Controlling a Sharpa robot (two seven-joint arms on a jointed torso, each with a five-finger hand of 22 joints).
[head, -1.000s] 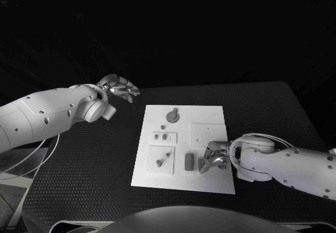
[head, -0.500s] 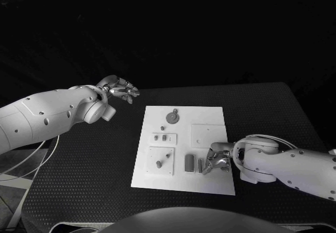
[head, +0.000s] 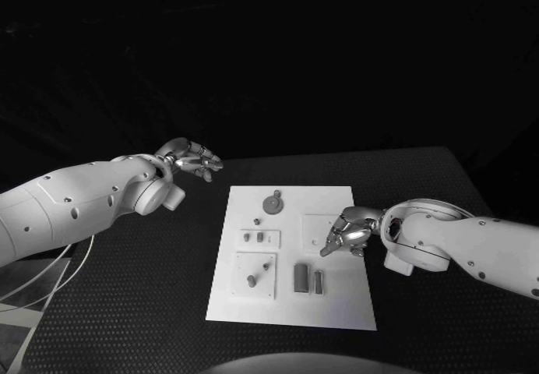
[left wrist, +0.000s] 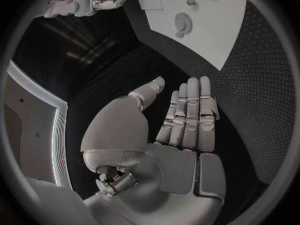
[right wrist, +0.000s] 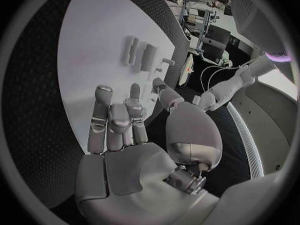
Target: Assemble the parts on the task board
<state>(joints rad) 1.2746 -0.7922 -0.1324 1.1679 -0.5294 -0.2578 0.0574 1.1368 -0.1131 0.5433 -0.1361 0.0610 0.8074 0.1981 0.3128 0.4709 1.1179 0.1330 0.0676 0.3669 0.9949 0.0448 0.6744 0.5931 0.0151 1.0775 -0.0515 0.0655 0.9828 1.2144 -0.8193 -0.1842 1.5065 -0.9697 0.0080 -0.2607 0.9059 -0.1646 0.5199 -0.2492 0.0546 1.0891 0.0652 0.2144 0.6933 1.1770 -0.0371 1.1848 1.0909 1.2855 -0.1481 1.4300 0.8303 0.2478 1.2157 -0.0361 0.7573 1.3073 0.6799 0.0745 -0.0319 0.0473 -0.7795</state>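
Note:
The white task board (head: pixel 294 308) lies in the middle of the black table. On it are a round grey part (head: pixel 273 204), two small parts in a plate (head: pixel 259 235), a lever part (head: pixel 256 274) and two bars (head: pixel 308 279) lying flat side by side. My right hand (head: pixel 346 231) hovers over the board's right middle, above a square panel, fingers apart and holding nothing. The right wrist view shows its palm (right wrist: pixel 125 135) above the board (right wrist: pixel 94 45) with the bars (right wrist: pixel 140 52) beyond the fingertips. My left hand (head: pixel 191 158) hangs off the board's far left corner, fingers straight, empty (left wrist: pixel 175 125).
Black textured table top (head: pixel 146 265) surrounds the board on all sides. A cable (head: pixel 45 273) loops beside the table's left edge under my left arm. The left wrist view shows the board's far end (left wrist: pixel 212 30) and my right hand (left wrist: pixel 94 0) beyond it.
My right hand has left the narrow bar beside the wider one near the board's front and moved back to the board's right middle. The left hand stayed put. The camera shifted.

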